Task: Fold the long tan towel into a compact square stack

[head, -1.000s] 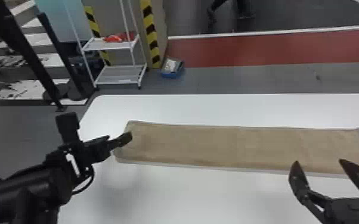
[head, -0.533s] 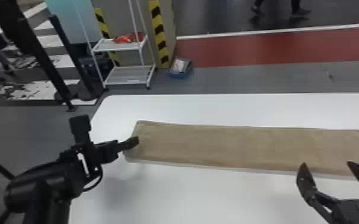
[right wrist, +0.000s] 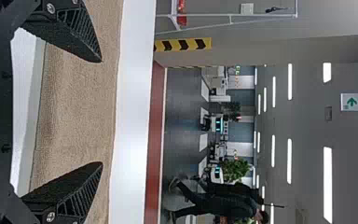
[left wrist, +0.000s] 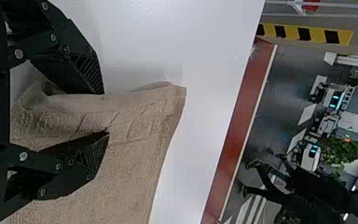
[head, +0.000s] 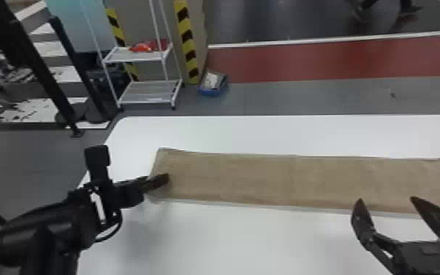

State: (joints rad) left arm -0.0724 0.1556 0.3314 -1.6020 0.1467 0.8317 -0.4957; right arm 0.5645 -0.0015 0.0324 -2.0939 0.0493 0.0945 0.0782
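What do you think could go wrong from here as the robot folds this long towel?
The left hand is open around a wrinkled part of the towel, so closing there might press creases into the fold. The right hand is open and holds nothing, so a pull from the left might drag the whole towel along the table instead of folding it.

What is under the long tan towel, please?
The towel lies on the white table, whose bare surface shows along both long sides. The part beneath the towel is covered, so I cannot tell whether anything else is there.
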